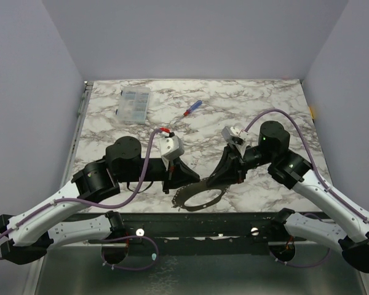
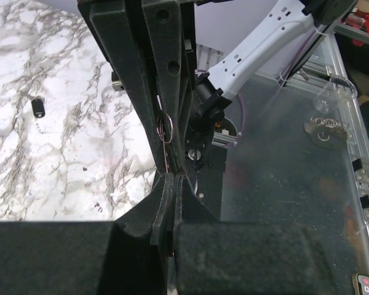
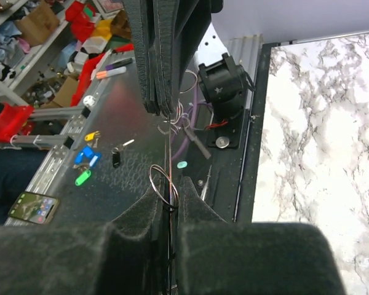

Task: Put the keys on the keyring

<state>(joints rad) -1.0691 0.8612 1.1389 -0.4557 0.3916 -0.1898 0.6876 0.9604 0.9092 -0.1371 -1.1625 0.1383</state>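
Both your left fingers (image 2: pixel 169 181) and right fingers (image 3: pixel 171 206) are pressed together, each clamped on the keyring (image 1: pixel 179 201), which hangs between them at the counter's (image 2: pixel 80 153) near edge. One key (image 2: pixel 38 108) lies apart on the counter, unthreaded. You're at the ring-holding step. Next, free one arm for that key.

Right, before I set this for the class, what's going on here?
The left tool and right tool meet tip to tip at the near edge of the table. Each looks shut on the thin keyring held between them. One black key lies loose on the marble, not on the ring. More keys lie on the grey surface in front of the table.
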